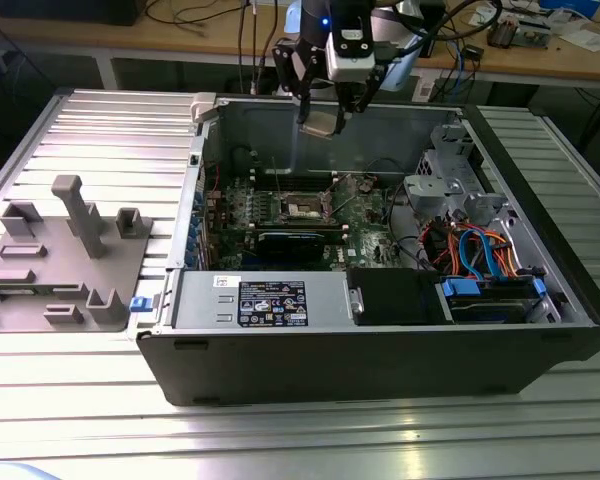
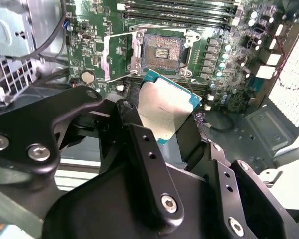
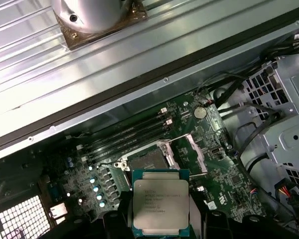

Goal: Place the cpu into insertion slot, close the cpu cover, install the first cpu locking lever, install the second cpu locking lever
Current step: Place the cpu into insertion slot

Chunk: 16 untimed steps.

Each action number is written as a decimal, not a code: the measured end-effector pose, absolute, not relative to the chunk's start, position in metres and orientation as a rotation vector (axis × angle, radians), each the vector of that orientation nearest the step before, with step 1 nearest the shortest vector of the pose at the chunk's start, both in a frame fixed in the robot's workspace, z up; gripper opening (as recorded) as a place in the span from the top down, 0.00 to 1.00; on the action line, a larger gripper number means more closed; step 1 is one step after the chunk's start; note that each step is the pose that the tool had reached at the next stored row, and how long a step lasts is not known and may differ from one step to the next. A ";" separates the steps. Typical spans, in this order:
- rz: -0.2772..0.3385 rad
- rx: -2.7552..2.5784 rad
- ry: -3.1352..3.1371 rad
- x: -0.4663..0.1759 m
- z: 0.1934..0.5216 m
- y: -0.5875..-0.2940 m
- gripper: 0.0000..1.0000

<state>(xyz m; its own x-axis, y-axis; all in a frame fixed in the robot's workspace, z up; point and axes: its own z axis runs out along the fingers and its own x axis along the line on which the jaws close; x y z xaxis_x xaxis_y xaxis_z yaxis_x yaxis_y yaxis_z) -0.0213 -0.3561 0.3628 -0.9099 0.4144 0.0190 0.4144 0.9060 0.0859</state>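
My gripper (image 1: 325, 118) hangs above the open computer case, shut on the cpu (image 1: 320, 124). In both wrist views the cpu (image 2: 167, 109) (image 3: 160, 203) is a flat square chip with a silver top and a teal edge, clamped between the black fingers (image 2: 139, 134). It hovers well above the green motherboard (image 1: 365, 222). The insertion slot (image 2: 165, 51) (image 3: 145, 162) lies open beneath it, its dark centre bare. Beside the slot the cpu cover (image 2: 120, 56) (image 3: 193, 151) is swung back, away from the slot.
The case's metal walls (image 1: 210, 180) ring the board. Long memory slots (image 2: 179, 15) run beside the socket. A power supply (image 1: 265, 300) and a drive cage with orange and blue cables (image 1: 480, 255) fill the near side. A grey fixture plate (image 1: 65, 260) lies at the exterior view's left.
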 end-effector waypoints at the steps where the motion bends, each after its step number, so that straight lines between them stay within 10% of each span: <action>1: -0.138 -0.679 -3.064 -0.021 0.363 -0.356 0.46; 16: -0.136 -0.847 -3.028 -0.021 0.361 -0.356 0.46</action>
